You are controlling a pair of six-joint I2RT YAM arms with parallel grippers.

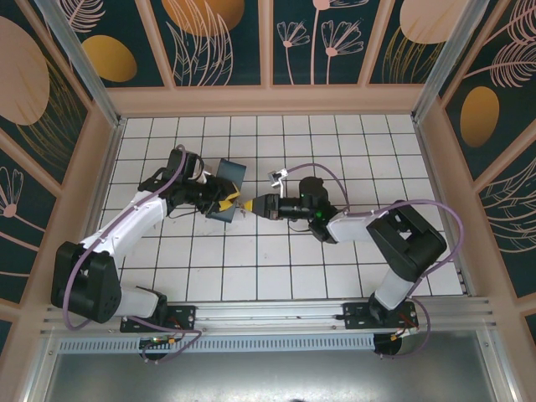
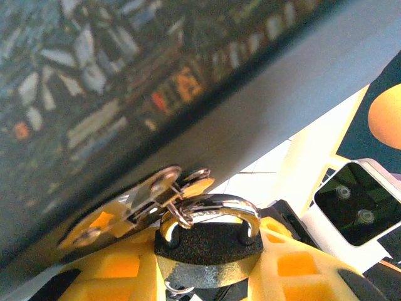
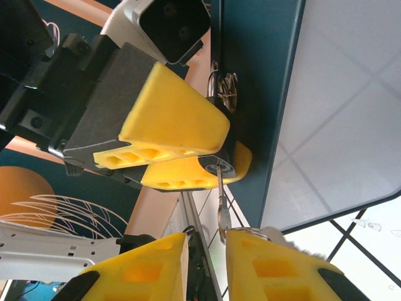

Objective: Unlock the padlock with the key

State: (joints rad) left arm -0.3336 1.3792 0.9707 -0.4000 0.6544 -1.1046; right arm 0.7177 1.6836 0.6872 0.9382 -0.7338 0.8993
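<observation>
Seen from above, near the middle of the white tiled worktop [image 1: 251,260]: left tool [image 1: 226,203] and right tool [image 1: 250,207] tip to tip, the left one hard beside a dark blue box [image 1: 229,173]. Grips the padlock [image 2: 210,248] in the left tool, closed on the dark body between yellow pads and held off the worktop. Shows the silvery shackle [image 2: 216,207] with both legs down in the body. Has that shackle hooked through the metal latch on the box's side. Has the key [image 3: 220,195] pushed into the keyhole, pointing towards the right tool. Stands slightly open at the right tool, the key's head in the gap between yellow fingers [image 3: 276,266]. Cannot tell whether either finger touches it.
</observation>
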